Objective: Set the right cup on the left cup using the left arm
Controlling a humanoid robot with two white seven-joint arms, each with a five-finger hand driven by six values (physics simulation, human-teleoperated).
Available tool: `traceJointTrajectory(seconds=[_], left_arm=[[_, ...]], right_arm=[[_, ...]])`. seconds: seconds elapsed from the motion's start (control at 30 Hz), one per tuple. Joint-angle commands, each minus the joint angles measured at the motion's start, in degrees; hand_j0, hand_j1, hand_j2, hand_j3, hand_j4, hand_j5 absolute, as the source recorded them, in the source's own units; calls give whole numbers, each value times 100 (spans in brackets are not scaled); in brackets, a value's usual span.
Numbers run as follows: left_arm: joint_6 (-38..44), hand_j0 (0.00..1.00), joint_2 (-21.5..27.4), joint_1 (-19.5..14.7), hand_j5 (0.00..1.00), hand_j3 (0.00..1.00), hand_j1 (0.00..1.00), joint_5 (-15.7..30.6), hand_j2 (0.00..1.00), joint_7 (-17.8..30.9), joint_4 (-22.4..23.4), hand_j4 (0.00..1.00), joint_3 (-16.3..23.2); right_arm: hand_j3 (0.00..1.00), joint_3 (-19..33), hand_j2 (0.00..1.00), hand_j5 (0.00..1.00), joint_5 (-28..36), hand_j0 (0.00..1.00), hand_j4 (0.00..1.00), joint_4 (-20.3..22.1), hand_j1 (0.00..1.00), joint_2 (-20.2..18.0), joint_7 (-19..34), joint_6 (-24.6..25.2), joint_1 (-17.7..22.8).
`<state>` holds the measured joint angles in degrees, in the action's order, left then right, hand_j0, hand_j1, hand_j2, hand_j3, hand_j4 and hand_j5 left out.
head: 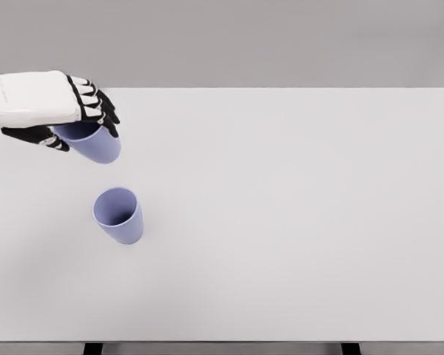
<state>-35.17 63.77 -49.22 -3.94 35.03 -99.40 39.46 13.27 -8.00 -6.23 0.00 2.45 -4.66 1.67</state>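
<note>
Near the table's (296, 222) left edge, toward the far corner, the left hand (48, 103) enters from the picture's left with its white back turned up and its black-jointed fingers (96, 100) curled down around a lavender cup (95, 143). The fingers close over the cup's rim on the far side, and a dark thumb shows below the palm on the near side, so the hand is clamped on the held cup at its mouth. This cup is tilted, its open mouth pointing up and to the left beneath the palm and its closed base slanting down toward the right; whether its base touches the tabletop or hangs just clear cannot be told from this view. A second cup (119, 214) of the same lavender colour stands on the table nearer the front edge, a little to the right of the hand and apart from the held cup, with bare white surface showing between the two. It stands upright with its open mouth facing up, and its dark interior is visible. A faint shadow lies at its base. Two dark table legs (93, 347) show below the front edge. The wall beyond the far edge is plain grey.
</note>
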Motion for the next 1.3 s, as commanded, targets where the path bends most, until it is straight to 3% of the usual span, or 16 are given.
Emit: traceJointTrajectory(seconds=[0.0, 0.27, 0.4, 1.27], left_arm=[[17, 69, 101, 0, 69, 69, 69, 139, 69, -3, -89, 69, 131], [17, 70, 145, 79, 70, 70, 70, 244, 70, -3, -203, 70, 334], [17, 71, 338, 53, 71, 71, 71, 543, 71, -3, -220, 71, 334], [17, 74, 496, 290, 74, 74, 74, 939, 74, -3, -300, 74, 431]], right_arm=[[100, 0, 100, 100, 0, 100, 100, -1, 100, 0, 1, 0, 0], [100, 0, 100, 100, 0, 100, 100, -1, 100, 0, 1, 0, 0], [100, 0, 100, 100, 0, 100, 100, -1, 100, 0, 1, 0, 0], [100, 0, 100, 100, 0, 100, 100, -1, 100, 0, 1, 0, 0]])
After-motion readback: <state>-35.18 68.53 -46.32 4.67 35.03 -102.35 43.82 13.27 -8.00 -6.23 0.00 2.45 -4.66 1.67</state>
